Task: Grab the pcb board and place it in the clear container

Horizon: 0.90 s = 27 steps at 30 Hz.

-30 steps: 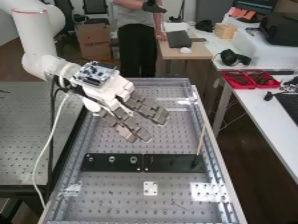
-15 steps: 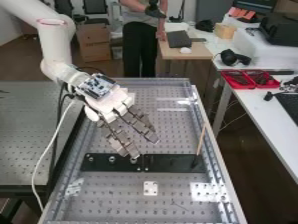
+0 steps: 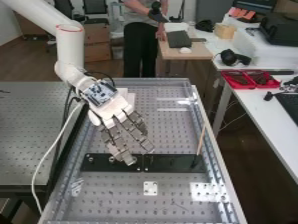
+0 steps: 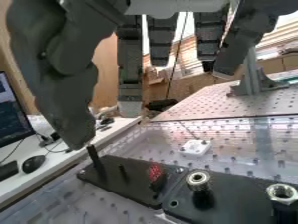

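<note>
"Choosing the wrong piece seems the first risk, doesn't it?"

"I'd say so. The small red piece (image 4: 156,173) on the black plate (image 4: 132,192) might be the pcb board, but I can't tell for certain. Nor can I pick out a clear container."

"What could spoil the pick itself?"

"Coming in too low or off line. The fingers could strike a metal nut (image 4: 198,179) or knock the upright stick (image 3: 201,141), both being near that piece. Something so small could also tip, or slide away when nudged from one side."

"And the hand (image 3: 110,109)?"

"Wide open: fingers nearly straight and spread, thumb well apart from them, nothing in its grasp. Its fingertips hang over the neighbouring plate (image 3: 100,167), with a gap showing above the nut. I see no contact."
</note>
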{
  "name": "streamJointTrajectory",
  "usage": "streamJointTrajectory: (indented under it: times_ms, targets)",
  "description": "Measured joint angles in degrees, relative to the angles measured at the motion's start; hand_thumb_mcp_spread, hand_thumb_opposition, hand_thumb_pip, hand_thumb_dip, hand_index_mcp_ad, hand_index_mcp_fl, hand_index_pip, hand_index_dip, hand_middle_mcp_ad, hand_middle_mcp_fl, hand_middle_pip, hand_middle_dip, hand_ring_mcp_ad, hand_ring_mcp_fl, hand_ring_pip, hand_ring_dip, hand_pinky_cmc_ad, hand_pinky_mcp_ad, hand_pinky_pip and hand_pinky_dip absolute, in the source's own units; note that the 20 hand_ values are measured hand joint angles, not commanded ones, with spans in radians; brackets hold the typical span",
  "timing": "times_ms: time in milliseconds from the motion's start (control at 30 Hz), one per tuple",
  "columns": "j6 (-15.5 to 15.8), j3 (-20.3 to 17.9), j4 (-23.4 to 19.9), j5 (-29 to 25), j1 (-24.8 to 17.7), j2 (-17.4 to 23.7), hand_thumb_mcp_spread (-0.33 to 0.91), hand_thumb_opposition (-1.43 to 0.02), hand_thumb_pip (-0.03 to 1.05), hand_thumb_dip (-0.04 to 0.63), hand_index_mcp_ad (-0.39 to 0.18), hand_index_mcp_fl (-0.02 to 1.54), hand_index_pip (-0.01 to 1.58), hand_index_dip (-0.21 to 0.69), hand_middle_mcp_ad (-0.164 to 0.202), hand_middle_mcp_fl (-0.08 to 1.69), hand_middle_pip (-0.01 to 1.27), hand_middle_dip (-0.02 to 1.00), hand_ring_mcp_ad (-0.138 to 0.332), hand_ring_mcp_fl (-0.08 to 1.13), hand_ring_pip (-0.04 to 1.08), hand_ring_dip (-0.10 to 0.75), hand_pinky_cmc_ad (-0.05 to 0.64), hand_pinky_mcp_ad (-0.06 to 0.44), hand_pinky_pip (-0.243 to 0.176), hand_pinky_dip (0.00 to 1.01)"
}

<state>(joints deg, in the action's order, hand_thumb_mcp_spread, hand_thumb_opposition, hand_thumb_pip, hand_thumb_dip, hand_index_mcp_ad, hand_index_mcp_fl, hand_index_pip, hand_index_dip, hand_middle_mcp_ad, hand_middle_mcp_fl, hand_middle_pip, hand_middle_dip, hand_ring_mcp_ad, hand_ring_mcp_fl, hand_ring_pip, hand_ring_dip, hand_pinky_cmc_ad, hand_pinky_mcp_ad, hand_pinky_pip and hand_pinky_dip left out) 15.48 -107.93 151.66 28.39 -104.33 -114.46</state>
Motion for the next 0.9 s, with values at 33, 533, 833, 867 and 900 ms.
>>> streamJointTrajectory:
  times_ms: [33,533,833,867,900]
  targets:
    - [-0.87,0.59,0.62,-0.41,-0.03,-0.73,0.33,-0.83,0.64,0.188,-0.021,0.04,1.51,0.115,0.047,0.00,0.14,0.11,0.253,0.00,0.08,-0.002,0.295,0.220,-0.127,0.63]
    - [-3.20,7.00,5.91,-6.15,0.21,-7.43,0.33,-0.83,0.64,0.206,-0.024,0.02,1.55,0.140,0.042,0.01,0.14,0.11,0.255,0.00,0.08,-0.002,0.295,0.215,-0.126,0.70]
    - [-2.44,7.90,4.12,-5.00,2.69,-8.75,0.33,-0.83,0.64,0.206,-0.024,0.02,1.55,0.138,0.042,0.01,0.14,0.11,0.257,0.00,0.09,-0.002,0.295,0.211,-0.126,0.73]
    - [-2.47,7.99,3.99,-4.91,2.92,-8.86,0.33,-0.83,0.64,0.206,-0.024,0.02,1.55,0.138,0.042,0.01,0.14,0.11,0.257,0.00,0.09,-0.002,0.295,0.215,-0.124,0.73]
    - [-2.65,8.12,3.98,-4.90,3.12,-9.00,0.33,-0.83,0.64,0.206,-0.024,0.02,1.55,0.138,0.042,0.01,0.14,0.11,0.257,0.00,0.09,0.000,0.295,0.211,-0.124,0.73]
